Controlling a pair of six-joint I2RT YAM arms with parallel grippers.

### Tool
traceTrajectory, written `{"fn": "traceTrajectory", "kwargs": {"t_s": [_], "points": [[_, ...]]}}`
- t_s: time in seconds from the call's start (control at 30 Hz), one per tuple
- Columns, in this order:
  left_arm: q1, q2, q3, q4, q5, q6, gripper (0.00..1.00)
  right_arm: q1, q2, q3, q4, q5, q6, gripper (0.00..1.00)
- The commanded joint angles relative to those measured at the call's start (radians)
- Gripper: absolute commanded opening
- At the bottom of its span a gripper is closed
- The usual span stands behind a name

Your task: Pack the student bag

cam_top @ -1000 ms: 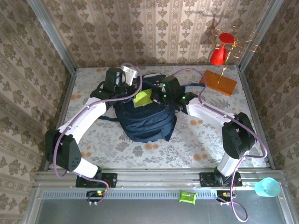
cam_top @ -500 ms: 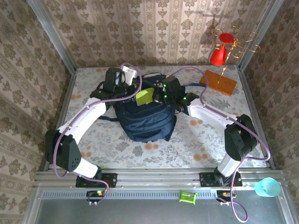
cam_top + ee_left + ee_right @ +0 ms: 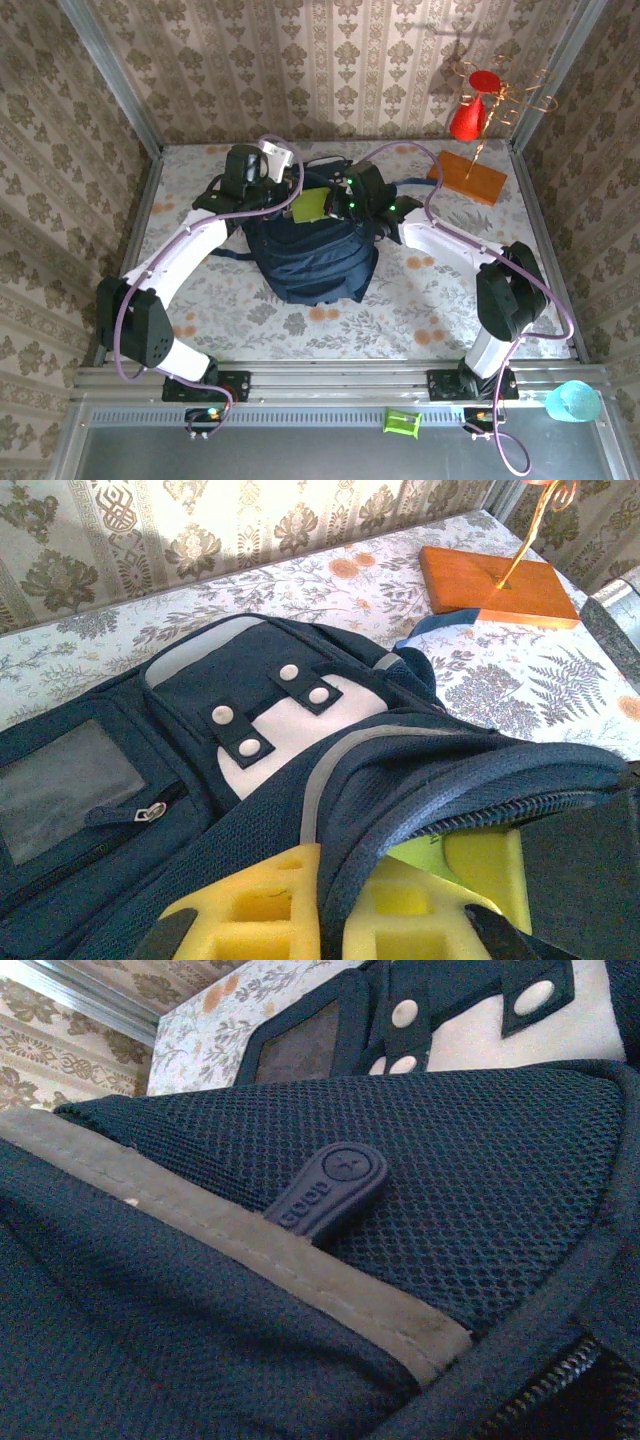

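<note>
Backpack (image 3: 312, 262), large navy fabric, is set mid-table, a yellow-green flat item (image 3: 308, 205) lodged at its 12 o'clock mouth. Left gripper (image 3: 272, 192) and right gripper (image 3: 336, 200) are clamped shut (on what cannot be told); the mouth should be held wide as the item is pushed in.

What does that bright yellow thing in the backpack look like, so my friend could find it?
Find the big dark navy student bag lying in the middle of the flowery table. At its far end, in the open mouth, a flat item pokes out. It is bright yellow-green and smooth, while everything around it is dark fabric.
</note>
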Motion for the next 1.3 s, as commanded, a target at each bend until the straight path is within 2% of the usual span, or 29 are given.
{"fn": "traceTrajectory", "kwargs": {"t_s": [0.0,0.07,0.2,0.37,0.47,0.67,0.83,1.0,1.1,1.27], "points": [[0.004,-0.057,0.007,0.176,0.041,-0.056,0.0,0.002,0.054,0.04,0.074,-0.02,-0.013,0.09],[0.002,-0.06,-0.01,0.185,0.043,-0.079,0.0,0.001,0.097,0.102,0.075,-0.06,-0.042,0.16],[-0.011,-0.083,-0.045,0.185,-0.027,-0.135,0.0,-0.009,0.084,0.132,0.005,-0.038,-0.127,0.3],[-0.054,-0.097,-0.094,0.198,-0.133,-0.143,0.0,-0.031,-0.05,0.016,-0.042,-0.101,-0.206,0.44],[-0.064,-0.091,-0.111,0.208,-0.147,-0.157,0.0,-0.032,-0.17,-0.091,-0.044,-0.113,-0.234,0.5],[-0.084,-0.082,-0.13,0.215,-0.161,-0.156,0.0,-0.059,-0.355,-0.302,0.039,-0.144,-0.205,0.53],[-0.094,-0.067,-0.142,0.212,-0.167,-0.156,0.0,-0.101,-0.42,-0.41,0.196,-0.225,-0.144,0.54],[-0.098,-0.071,-0.153,0.206,-0.171,-0.159,0.0,-0.084,-0.492,-0.466,-0.012,-0.075,-0.12,0.53],[-0.104,-0.077,-0.159,0.193,-0.169,-0.154,0.0,-0.08,-0.492,-0.518,0.013,-0.085,-0.091,0.54],[-0.129,-0.117,-0.19,0.141,-0.164,-0.141,0.0,-0.119,-0.36,-0.423,0.006,-0.1,-0.123,0.52]]}}
